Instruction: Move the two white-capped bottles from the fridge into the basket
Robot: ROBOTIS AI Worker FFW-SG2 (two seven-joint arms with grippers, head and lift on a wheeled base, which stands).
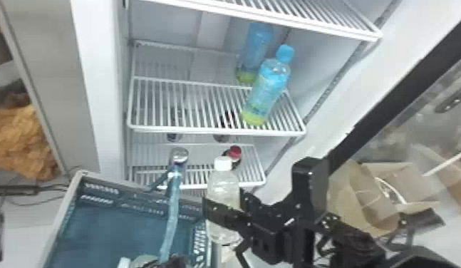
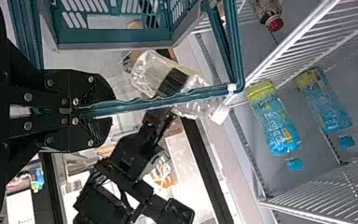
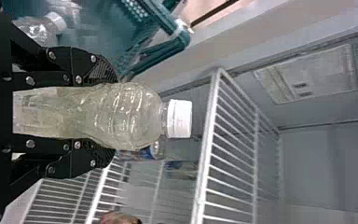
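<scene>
Right hand: yours [image 3: 109, 113] is clamped round the held bottle [image 3: 129, 114], one finger on each side of its body, white cap up.
Held bottle: in the head view you have it upright in front of the fridge [image 1: 110, 89], close by the right side of the basket [image 1: 119, 228], out of the shelves but not in the basket.
Other bottle: you can make out a clear, white-capped one [image 3: 37, 29] in the right wrist view, and it looks to be lying inside the basket.
Left hand: your fingers [image 2: 107, 110] are closed on the handle [image 2: 168, 100] of the basket, which stands raised.
Task so far: by my reading you have one bottle delivered and the second taken from the fridge; what's left for you is to bring it over the rim, lower it in and let go.
Blue-capped bottles: two of these, a front one [image 1: 267, 89] and a rear one [image 1: 254, 46], are on a shelf; they are not your targets, nor is the red-capped bottle [image 1: 235, 153] lower down.
Head view: use this for how the held bottle stands against the basket's side and the lower shelves.
Right wrist view: this gives you the finger placement on the bottle, the cap clear of the fingers, and the other bottle's cap against the basket's teal inside.
Left wrist view: here you get your grasp on the handle close up, with the held bottle crossing behind it. Mind that handle as you bring the bottle across; it could snag.
</scene>
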